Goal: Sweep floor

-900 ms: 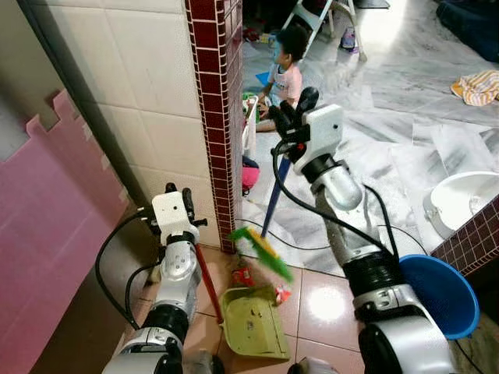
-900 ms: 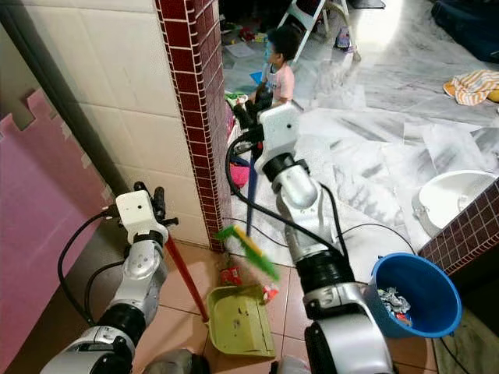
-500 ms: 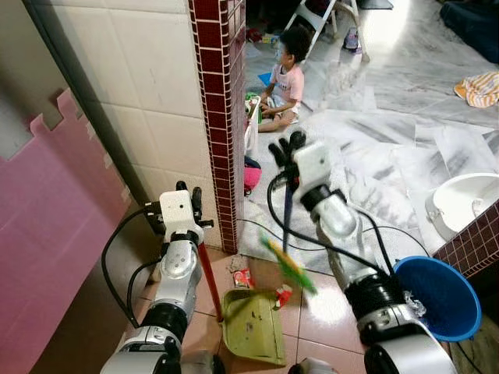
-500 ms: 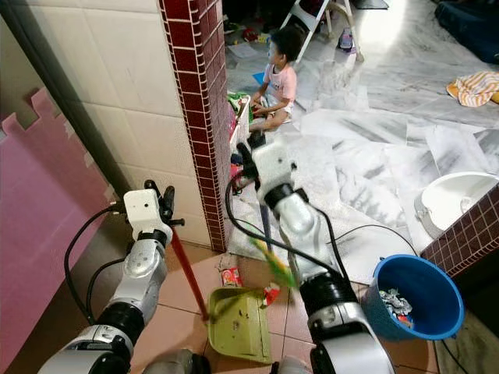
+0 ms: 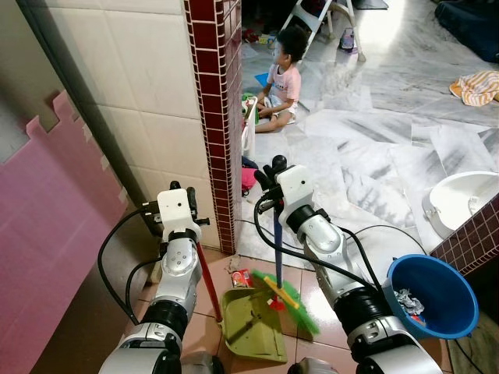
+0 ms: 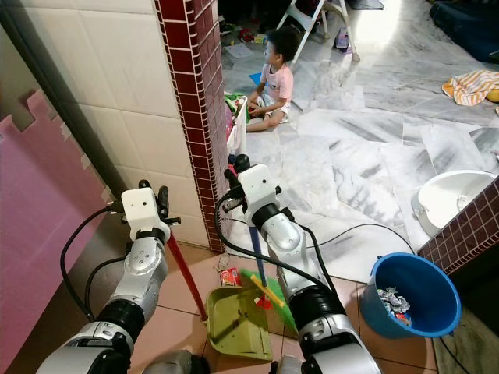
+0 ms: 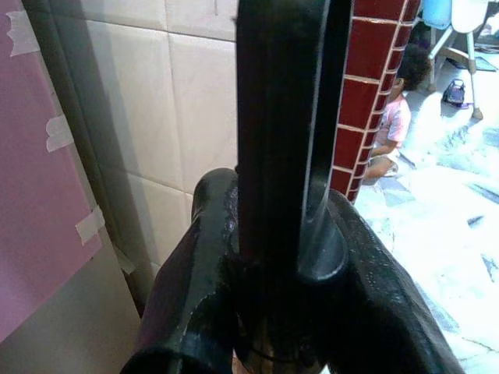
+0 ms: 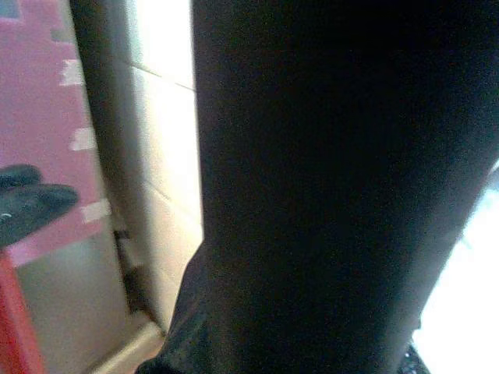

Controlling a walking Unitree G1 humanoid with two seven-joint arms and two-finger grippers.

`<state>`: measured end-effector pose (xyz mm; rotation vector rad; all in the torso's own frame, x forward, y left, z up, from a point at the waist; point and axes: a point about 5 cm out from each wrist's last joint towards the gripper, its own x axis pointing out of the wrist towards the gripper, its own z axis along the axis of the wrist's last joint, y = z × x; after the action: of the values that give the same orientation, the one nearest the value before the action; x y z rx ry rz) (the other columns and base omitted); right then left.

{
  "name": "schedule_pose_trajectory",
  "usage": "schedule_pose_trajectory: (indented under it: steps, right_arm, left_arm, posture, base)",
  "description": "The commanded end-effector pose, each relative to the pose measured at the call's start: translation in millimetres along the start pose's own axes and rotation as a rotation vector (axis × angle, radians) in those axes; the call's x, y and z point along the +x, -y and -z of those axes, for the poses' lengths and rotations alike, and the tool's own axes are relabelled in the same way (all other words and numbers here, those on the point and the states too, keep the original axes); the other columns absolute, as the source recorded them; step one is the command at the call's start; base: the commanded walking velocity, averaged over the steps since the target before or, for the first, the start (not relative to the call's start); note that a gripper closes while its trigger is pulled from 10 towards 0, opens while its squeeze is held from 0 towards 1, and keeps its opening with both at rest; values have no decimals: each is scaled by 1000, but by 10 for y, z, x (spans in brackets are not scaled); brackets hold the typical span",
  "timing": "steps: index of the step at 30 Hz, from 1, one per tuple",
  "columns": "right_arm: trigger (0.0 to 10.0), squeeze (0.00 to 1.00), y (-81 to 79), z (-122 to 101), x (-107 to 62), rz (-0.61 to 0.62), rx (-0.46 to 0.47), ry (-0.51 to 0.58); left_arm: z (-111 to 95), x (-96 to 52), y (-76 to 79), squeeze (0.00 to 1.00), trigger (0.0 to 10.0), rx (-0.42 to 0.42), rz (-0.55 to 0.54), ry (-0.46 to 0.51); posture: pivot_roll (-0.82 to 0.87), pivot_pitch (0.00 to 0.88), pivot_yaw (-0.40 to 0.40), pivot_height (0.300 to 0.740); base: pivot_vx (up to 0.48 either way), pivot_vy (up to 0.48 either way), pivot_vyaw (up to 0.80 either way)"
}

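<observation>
Left eye view, floor: brown tiles by the robot, pale marble beyond the dark red tiled pillar [image 5: 220,117].
Left end effector [image 5: 190,209]: clenched on the red handle [image 5: 206,274] of the dustpan, close to the pillar.
Dustpan [image 5: 251,325]: yellow-green, resting on the brown floor tiles, mouth toward the broom, specks of dirt inside.
Right end effector [image 5: 267,178]: clenched on the top of the blue broom stick [image 5: 278,241].
Broom [image 5: 289,300]: stick near upright; green and yellow bristles down at the right edge of the dustpan, touching or just over its rim, cannot tell which.
Litter [image 5: 241,276]: a red wrapper on the floor just past the dustpan.
Bucket [image 5: 433,295]: blue, at the robot's right, crumpled rubbish inside.
Background: a person [image 5: 280,80] sits on the marble floor; a white basin [image 5: 460,201] at the right edge.
Left wrist view: black fingers [image 7: 210,257] wrapped round a dark upright bar.
</observation>
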<state>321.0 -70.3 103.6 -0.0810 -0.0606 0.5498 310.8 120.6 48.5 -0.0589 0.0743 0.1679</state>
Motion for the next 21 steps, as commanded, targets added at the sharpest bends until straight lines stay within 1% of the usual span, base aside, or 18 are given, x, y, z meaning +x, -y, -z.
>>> schedule_pose_trajectory:
  steps: [1, 4, 7, 10, 12, 13, 14, 17, 18, 19, 20, 21]
  right_arm:
    - [10000, 0, -35, -137, 64, -39, 65, 45]
    - [10000, 0, -35, -146, 69, -60, 62, 47]
    - [10000, 0, 60, -207, 84, -22, 171, 71]
    - [10000, 0, 120, -247, 83, 1, 206, 93]
    - [10000, 0, 251, -298, 83, 62, 290, 110]
    - [10000, 0, 251, -298, 83, 62, 290, 110]
    - [10000, 0, 304, -341, 87, 73, 306, 119]
    - [10000, 0, 389, -429, 80, 82, 273, 141]
    - [10000, 0, 389, -429, 80, 82, 273, 141]
    - [10000, 0, 433, -477, 72, 86, 224, 153]
    - [10000, 0, 433, -477, 72, 86, 224, 153]
    - [10000, 0, 519, -567, 44, 87, 86, 175]
  left_arm:
    - [128, -26, -71, 0, 10000, 39, -7, -76]
    - [147, -26, -62, 0, 10000, 32, -5, -100]
    - [147, -35, -13, 0, 10000, 34, 23, -100]
    - [155, -35, -8, 0, 10000, 22, 20, -110]
    - [170, -39, -6, 0, 10000, 17, 15, -126]
    - [170, -39, -6, 0, 10000, 17, 15, -126]
    - [181, -43, -7, 0, 10000, 13, 13, -135]
    - [192, -53, -2, 0, 10000, 13, 19, -138]
    - [192, -53, -2, 0, 10000, 13, 19, -138]
    - [196, -56, 11, 0, 10000, 9, 34, -141]
    - [196, -56, 11, 0, 10000, 9, 34, -141]
    - [196, -63, 42, 0, 10000, -2, 68, -144]
  posture:
    - [-20, 0, 44, 740]
    - [-20, 0, 44, 740]
    - [-23, 0, 45, 740]
    - [-25, 0, 44, 740]
    - [-25, 0, 43, 740]
    - [-25, 0, 43, 740]
    - [-27, 0, 44, 740]
    - [-30, 0, 47, 740]
    - [-30, 0, 47, 740]
    - [-30, 0, 48, 740]
    - [-30, 0, 48, 740]
    - [-32, 0, 52, 740]
  base:
    - [0, 0, 0]
    - [0, 0, 0]
    - [0, 0, 0]
    - [0, 0, 0]
    - [0, 0, 0]
    - [0, 0, 0]
    - [0, 0, 0]
    - [0, 0, 0]
    - [0, 0, 0]
    - [0, 0, 0]
    - [0, 0, 0]
    - [0, 0, 0]
